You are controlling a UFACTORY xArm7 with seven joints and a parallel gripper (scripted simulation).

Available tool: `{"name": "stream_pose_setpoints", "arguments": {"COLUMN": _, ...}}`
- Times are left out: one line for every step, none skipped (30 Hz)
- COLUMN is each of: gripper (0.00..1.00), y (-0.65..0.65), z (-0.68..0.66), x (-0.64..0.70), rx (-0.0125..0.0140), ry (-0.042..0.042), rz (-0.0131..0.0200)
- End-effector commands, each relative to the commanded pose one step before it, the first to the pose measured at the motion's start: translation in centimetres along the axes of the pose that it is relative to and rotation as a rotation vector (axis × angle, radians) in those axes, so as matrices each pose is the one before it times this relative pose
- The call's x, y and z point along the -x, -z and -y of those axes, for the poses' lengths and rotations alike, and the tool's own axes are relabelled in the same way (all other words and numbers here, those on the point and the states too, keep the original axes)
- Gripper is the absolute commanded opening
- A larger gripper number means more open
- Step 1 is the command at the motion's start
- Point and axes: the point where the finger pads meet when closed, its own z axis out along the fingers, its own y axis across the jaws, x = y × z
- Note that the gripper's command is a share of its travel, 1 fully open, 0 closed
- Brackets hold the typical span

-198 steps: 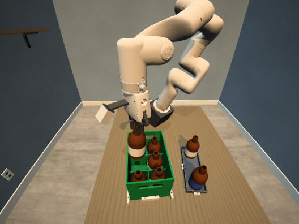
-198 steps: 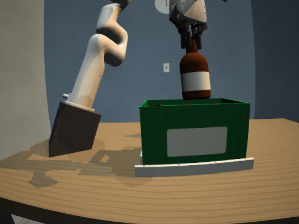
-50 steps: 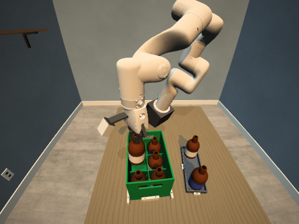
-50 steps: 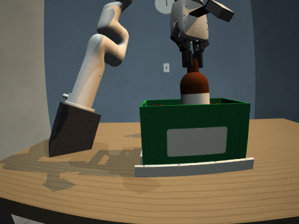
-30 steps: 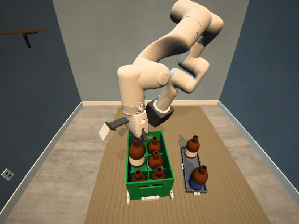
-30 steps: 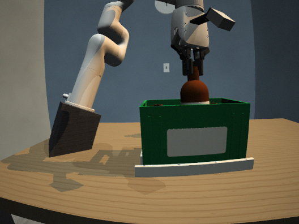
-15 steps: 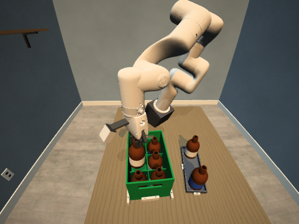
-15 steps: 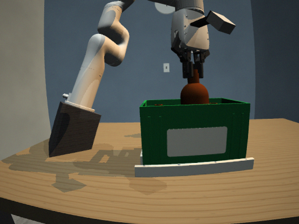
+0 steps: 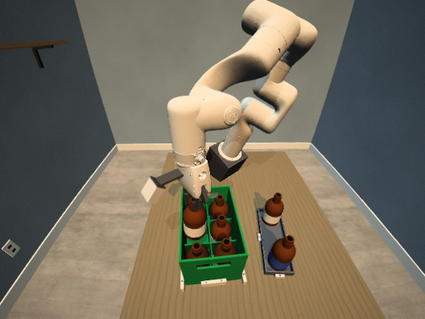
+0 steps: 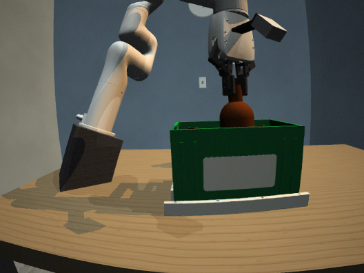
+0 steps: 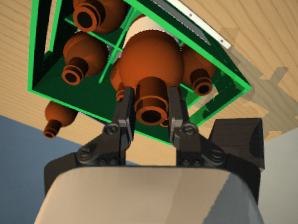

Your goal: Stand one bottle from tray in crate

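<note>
Bottle (image 9: 195, 221) with the white label is upright, neck up, long axis vertical, partly sunk into the green crate's (image 9: 240, 237) middle-left cell, shoulder above the rim. The hand (image 10: 235, 86) is clamped on its neck from above. Pretty tight fit: cell dividers and five neighbor bottles crowd it. Tray (image 9: 262, 238) sits right of the crate on the tabletop (image 9: 322, 282).
</note>
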Motion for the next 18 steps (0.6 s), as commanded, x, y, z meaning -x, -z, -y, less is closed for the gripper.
{"name": "stream_pose_setpoints", "arguments": {"gripper": 0.0, "y": 0.168, "z": 0.028, "x": -0.147, "rx": -0.00129, "ry": -0.00015, "rz": -0.00459}}
{"name": "stream_pose_setpoints", "arguments": {"gripper": 0.0, "y": -0.003, "z": 0.0, "x": 0.0, "rx": 0.0, "ry": 0.0, "rz": 0.0}}
{"name": "stream_pose_setpoints", "arguments": {"gripper": 0.0, "y": -0.006, "z": 0.0, "x": 0.0, "rx": 0.0, "ry": 0.0, "rz": 0.0}}
{"name": "stream_pose_setpoints", "arguments": {"gripper": 0.0, "y": 0.0, "z": 0.0, "x": 0.0, "rx": 0.0, "ry": 0.0, "rz": 0.0}}
{"name": "stream_pose_setpoints", "arguments": {"gripper": 0.0, "y": 0.0, "z": 0.0, "x": 0.0, "rx": 0.0, "ry": 0.0, "rz": 0.0}}
{"name": "stream_pose_setpoints", "arguments": {"gripper": 0.0, "y": -0.009, "z": 0.0, "x": 0.0, "rx": 0.0, "ry": 0.0, "rz": 0.0}}
{"name": "stream_pose_setpoints", "arguments": {"gripper": 0.0, "y": -0.013, "z": 0.0, "x": 0.0, "rx": 0.0, "ry": 0.0, "rz": 0.0}}
{"name": "stream_pose_setpoints", "arguments": {"gripper": 0.0, "y": -0.018, "z": 0.0, "x": 0.0, "rx": 0.0, "ry": 0.0, "rz": 0.0}}
{"name": "stream_pose_setpoints", "arguments": {"gripper": 0.0, "y": -0.023, "z": 0.0, "x": 0.0, "rx": 0.0, "ry": 0.0, "rz": 0.0}}
{"name": "stream_pose_setpoints", "arguments": {"gripper": 0.0, "y": -0.028, "z": 0.0, "x": 0.0, "rx": 0.0, "ry": 0.0, "rz": 0.0}}
{"name": "stream_pose_setpoints", "arguments": {"gripper": 0.0, "y": -0.034, "z": 0.0, "x": 0.0, "rx": 0.0, "ry": 0.0, "rz": 0.0}}
{"name": "stream_pose_setpoints", "arguments": {"gripper": 0.0, "y": -0.04, "z": 0.0, "x": 0.0, "rx": 0.0, "ry": 0.0, "rz": 0.0}}
{"name": "stream_pose_setpoints", "arguments": {"gripper": 0.0, "y": -0.046, "z": 0.0, "x": 0.0, "rx": 0.0, "ry": 0.0, "rz": 0.0}}
{"name": "stream_pose_setpoints", "arguments": {"gripper": 0.0, "y": -0.052, "z": 0.0, "x": 0.0, "rx": 0.0, "ry": 0.0, "rz": 0.0}}
{"name": "stream_pose_setpoints", "arguments": {"gripper": 0.0, "y": -0.058, "z": 0.0, "x": 0.0, "rx": 0.0, "ry": 0.0, "rz": 0.0}}
{"name": "stream_pose_setpoints", "arguments": {"gripper": 0.0, "y": -0.064, "z": 0.0, "x": 0.0, "rx": 0.00001, "ry": 0.0, "rz": 0.0}}
{"name": "stream_pose_setpoints", "arguments": {"gripper": 0.0, "y": -0.07, "z": 0.0, "x": 0.0, "rx": 0.0, "ry": 0.0, "rz": 0.0}}
{"name": "stream_pose_setpoints", "arguments": {"gripper": 0.0, "y": -0.076, "z": 0.0, "x": 0.0, "rx": -0.00001, "ry": 0.0, "rz": 0.0}}
